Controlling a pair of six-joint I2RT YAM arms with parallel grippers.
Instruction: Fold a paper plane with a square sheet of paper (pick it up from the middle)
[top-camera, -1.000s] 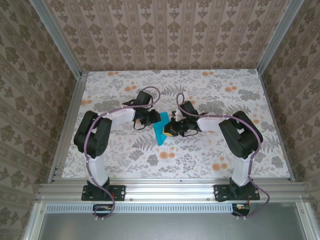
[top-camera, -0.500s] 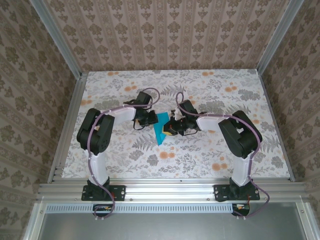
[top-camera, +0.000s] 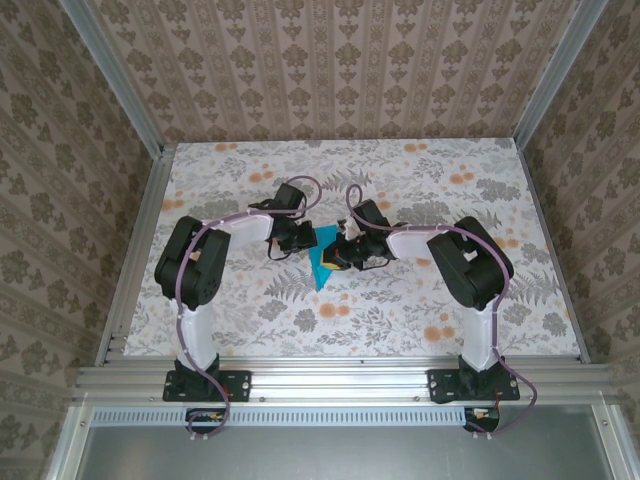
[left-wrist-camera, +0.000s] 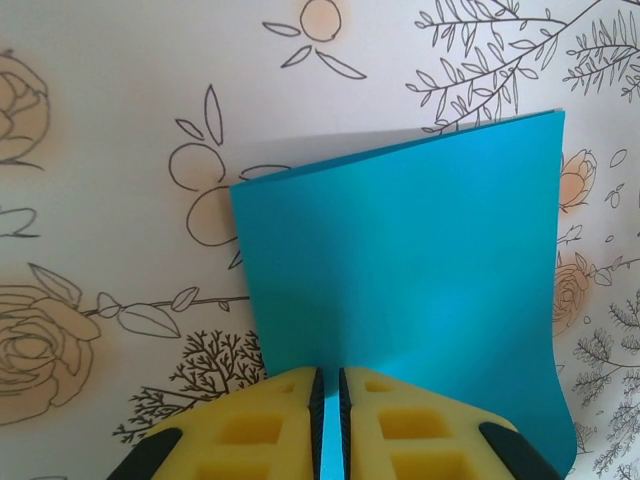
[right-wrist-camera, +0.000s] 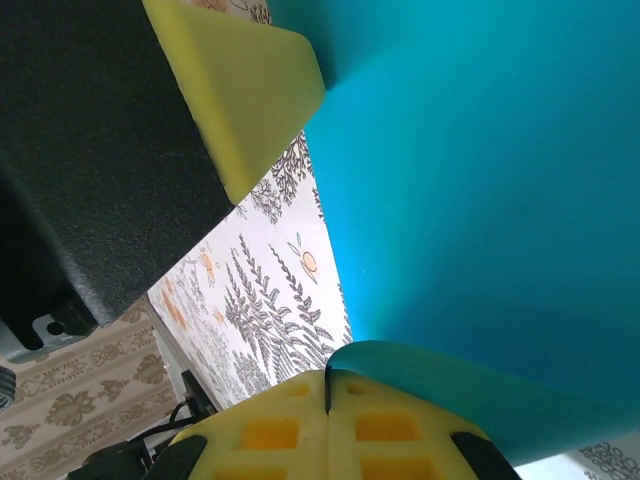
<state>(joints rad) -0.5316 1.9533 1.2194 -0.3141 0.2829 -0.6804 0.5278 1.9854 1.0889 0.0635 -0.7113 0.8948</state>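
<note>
Left hand (left-wrist-camera: 328, 385) rests on and right hand (right-wrist-camera: 327, 385) pinches the teal sheet (left-wrist-camera: 410, 260) over floral table (top-camera: 420, 310), patterned walls (top-camera: 330, 60)

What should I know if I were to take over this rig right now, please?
Left claw: nearly shut, tips down on the face of the paper.
Right claw: shut, pinching an edge of it.
Paper: held by the right claw over the middle of the table, bent in a soft curve.
Done: paper picked up, both claws on it.
Left: no sharp crease shows yet, so all the folding is to do.
</note>
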